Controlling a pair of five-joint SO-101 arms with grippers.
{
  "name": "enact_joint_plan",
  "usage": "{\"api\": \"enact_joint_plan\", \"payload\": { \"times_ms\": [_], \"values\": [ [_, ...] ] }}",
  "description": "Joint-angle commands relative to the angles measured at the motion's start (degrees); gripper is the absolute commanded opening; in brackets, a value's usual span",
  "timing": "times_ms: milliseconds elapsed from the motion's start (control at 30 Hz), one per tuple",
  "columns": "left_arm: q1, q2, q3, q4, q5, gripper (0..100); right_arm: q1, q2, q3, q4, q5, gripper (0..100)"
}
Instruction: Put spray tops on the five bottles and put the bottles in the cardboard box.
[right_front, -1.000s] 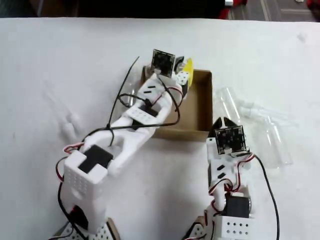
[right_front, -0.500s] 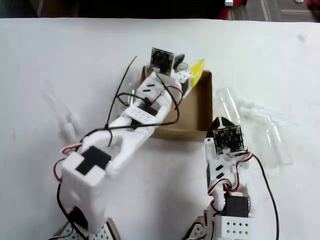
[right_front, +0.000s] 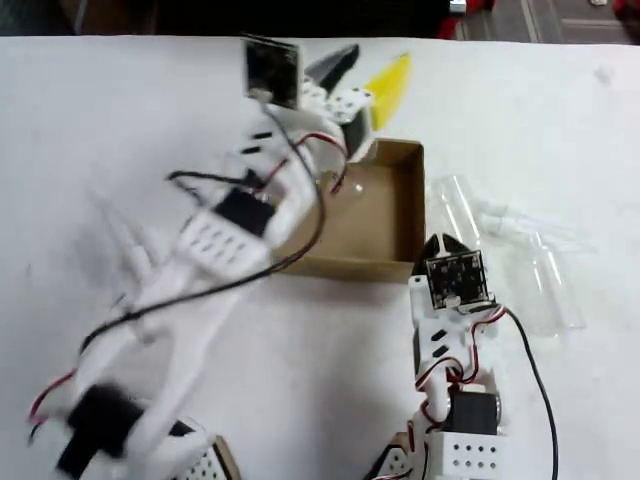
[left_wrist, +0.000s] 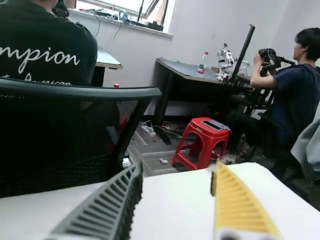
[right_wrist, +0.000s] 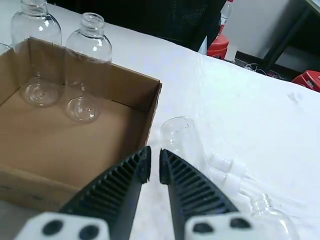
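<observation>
Right wrist view, nearest first: the right claw (right_wrist: 154, 164) has its two dark fingers drawn all but together, with a thin slit between the tips and nothing in it. Just past the tips sits the cardboard box (right_wrist: 152, 102), open on top. Two clear bottles stand upright inside it along the far wall, one bottle (right_wrist: 87, 65) nearer the middle and the other bottle (right_wrist: 36, 45) toward the corner, both with open necks. Outside the box, close to its side wall, a third bottle (right_wrist: 182, 137) lies flat on the white bench (right_wrist: 240, 100). White spray tops (right_wrist: 227, 170) lie loose just beside it, and a fourth bottle (right_wrist: 272, 220) lies next to those.

From the high view, the right claw rests low at the near corner of the box, with the lying bottles off to its outer side. The left arm is lifted over the far side of the box, and the left claw (right_front: 362, 70) hangs past the box's far wall with its dark and yellow fingers spread wide apart and nothing held between them. The left wrist view looks out between those parted fingers across the bench to a black chair (left_wrist: 75, 135) and a red stool (left_wrist: 202, 142) on the floor behind.
</observation>
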Motion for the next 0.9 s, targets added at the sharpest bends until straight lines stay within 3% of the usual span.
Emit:
{"api": "enact_joint_plan", "payload": {
  "times_ms": [0, 167, 433, 533, 633, 867],
  "values": [
    [0.40, -21.58, -3.78, 28.57, -2.99, 21, -0.31, -0.22, 0.44, -1.10, -0.18, 2.1],
    [-6.55, -33.89, -3.78, 47.47, -16.53, 21, -0.40, -0.22, 0.44, -1.10, -0.18, 2.1],
    [-29.41, -38.20, -3.16, 53.36, -15.38, 21, -0.48, -0.22, 0.44, -0.31, -0.18, 2.1],
    [-30.64, -38.02, -2.11, 56.18, -10.55, 22, -0.48, -0.22, 0.44, -0.31, -0.18, 2.1],
    [-28.79, -34.95, -0.70, 53.89, -15.03, 21, -0.48, -0.22, 0.44, -0.31, -0.18, 2.1],
    [-25.63, -6.55, -12.84, 55.65, -13.19, 21, -0.48, -0.22, 0.44, -0.31, -0.18, 2.1]
  ]
}}
